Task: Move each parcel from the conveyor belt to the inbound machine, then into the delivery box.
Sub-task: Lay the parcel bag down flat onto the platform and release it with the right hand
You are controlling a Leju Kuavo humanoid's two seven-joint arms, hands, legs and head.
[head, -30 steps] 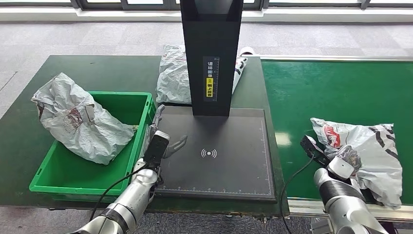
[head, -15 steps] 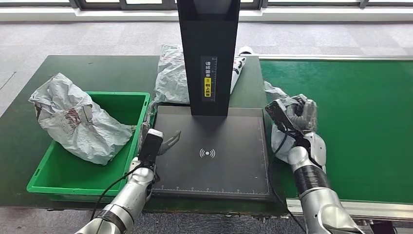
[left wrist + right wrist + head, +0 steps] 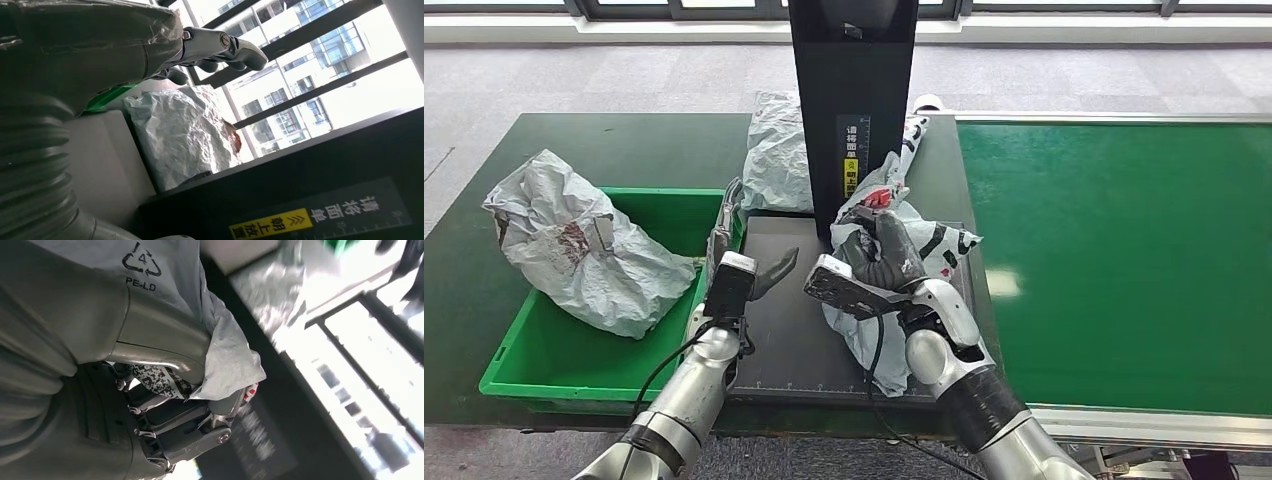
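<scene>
1. The right hand (image 3: 886, 258) has its fingers clamped on a grey-and-white parcel (image 3: 902, 262) with black and red print, held over the black scan plate (image 3: 784, 330) of the inbound machine (image 3: 852, 100), near the plate's right half and just in front of the machine's upright column.
2. Whether the held parcel touches the plate cannot be told; its lower end hangs toward the plate's front edge and hides the plate's middle.
3. In the right wrist view the fingers (image 3: 185, 432) close around crumpled film of the parcel (image 3: 225, 355), with a recycling mark and part of a printed code label showing; the far side of that picture is blurred.
4. The left hand (image 3: 742, 262) holds nothing, its fingers apart, at the plate's left edge, just beside the right wall of the green delivery box (image 3: 554, 370).
5. In the left wrist view its fingers (image 3: 220, 47) reach out freely, touching nothing.
6. A crumpled grey parcel in the box (image 3: 574, 245) leans over the box's left rim at its far left corner; its underside is hidden.
7. Another grey parcel behind the column (image 3: 776, 150) lies on the dark green table (image 3: 624, 150), partly covered by the column.
8. The green conveyor belt (image 3: 1124, 260) runs along the right side, cut off at the picture's edge.
</scene>
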